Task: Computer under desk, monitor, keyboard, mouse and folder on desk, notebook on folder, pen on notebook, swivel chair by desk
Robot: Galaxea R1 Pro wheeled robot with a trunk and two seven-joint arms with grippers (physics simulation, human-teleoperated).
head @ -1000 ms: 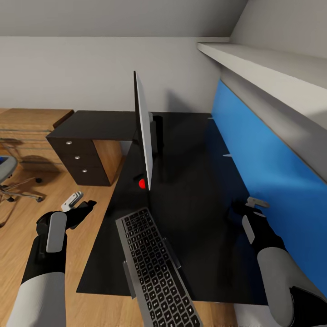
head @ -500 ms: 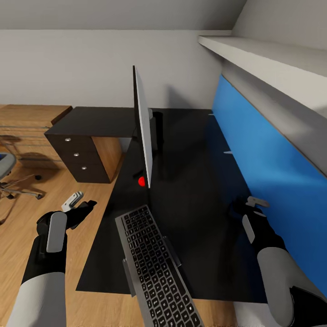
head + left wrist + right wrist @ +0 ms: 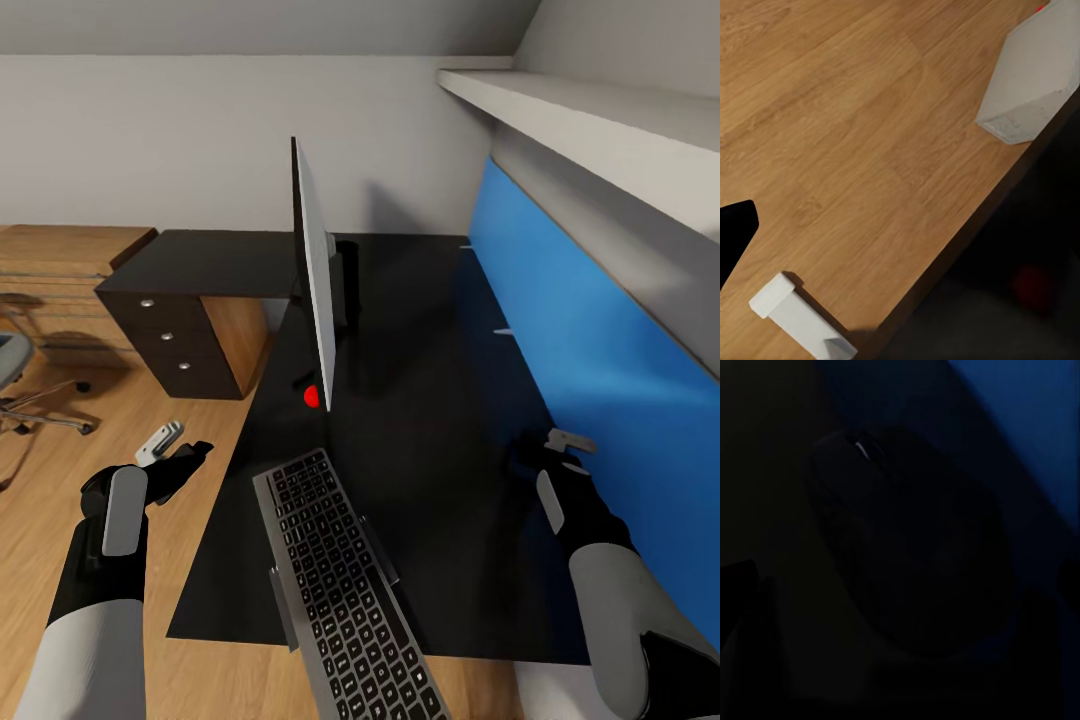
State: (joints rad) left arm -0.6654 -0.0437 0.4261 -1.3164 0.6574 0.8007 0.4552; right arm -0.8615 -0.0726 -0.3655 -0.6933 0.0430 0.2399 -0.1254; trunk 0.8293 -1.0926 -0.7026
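While our two arms hover at the desk's near end, we take stock. The thin flat-panel monitor (image 3: 315,270) stands upright on the glossy black desk top (image 3: 430,400), seen almost edge-on, so that item looks settled. The grey keyboard with dark keys (image 3: 335,575) lies near the monitor's foot, but it overhangs the desk's near edge, so we judge it only partly placed. In the right wrist view a dark rounded mouse (image 3: 911,555) sits just ahead of our right gripper (image 3: 560,450), low over the desk by the blue wall panel (image 3: 590,370). Whether those jaws are parted or already around the mouse we cannot tell; the render is too dark. The mouse is well apart from the keyboard, so moving it over seems the step in hand.

Our left gripper (image 3: 185,455) hangs over the wooden floor (image 3: 60,470) beside the desk, holding nothing that we can see; its opening is unclear. The small white-and-grey piece just beyond it is part of that gripper. The swivel chair (image 3: 20,385) stands well apart from the desk. Folder, notebook, pen and computer we cannot identify, so those steps seem left. A dark drawer unit (image 3: 170,345) adjoins the desk, and a small red object (image 3: 313,397) sits at the monitor's base.
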